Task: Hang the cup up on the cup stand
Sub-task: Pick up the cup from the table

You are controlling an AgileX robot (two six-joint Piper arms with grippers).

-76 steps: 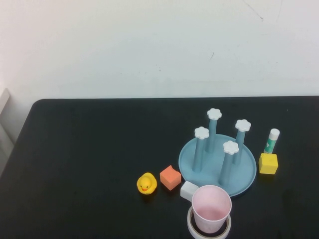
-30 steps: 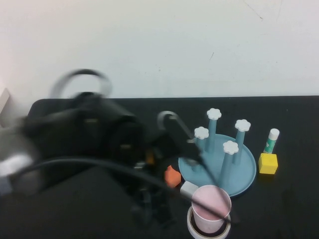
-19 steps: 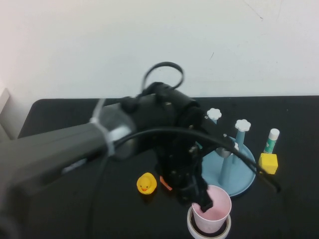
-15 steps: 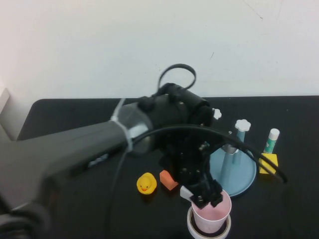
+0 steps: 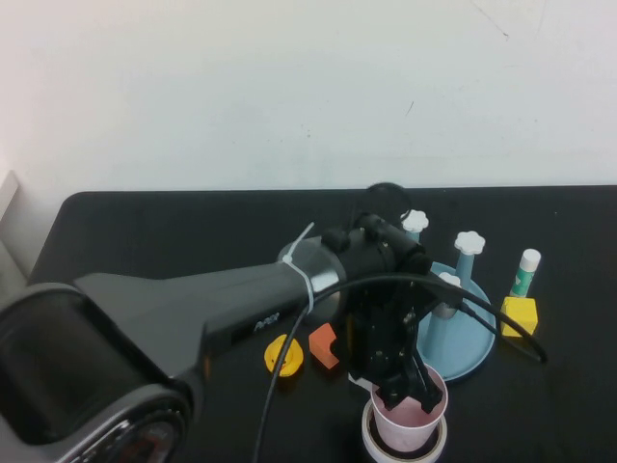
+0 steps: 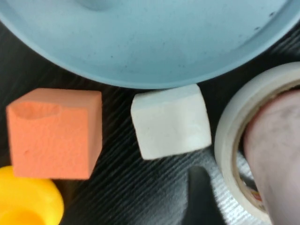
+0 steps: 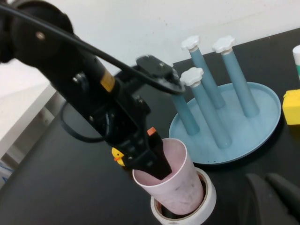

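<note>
The pale pink cup [image 5: 413, 417] stands upright inside a white tape ring [image 5: 397, 446] at the table's front, just in front of the light blue cup stand [image 5: 469, 340] with its white-capped pegs [image 5: 469, 241]. My left gripper [image 5: 405, 394] is down at the cup's rim and open. In the right wrist view one of its fingers [image 7: 157, 161] reaches inside the cup [image 7: 180, 187]. In the left wrist view the other finger [image 6: 199, 197] stays outside, beside the ring [image 6: 229, 140]. My right gripper [image 7: 272, 197] is high, beside the cup and away from it, shut and empty.
A white block [image 6: 171, 121] and an orange cube [image 5: 323, 345] lie left of the cup, against the tray's front edge, with a yellow duck [image 5: 282, 355] further left. A yellow cube [image 5: 519, 316] and a green glue stick [image 5: 525, 273] stand right of the stand.
My left arm swung in from the left across the table and dropped its gripper onto the cup's rim. The cup, ring and stand have stayed where they were.
</note>
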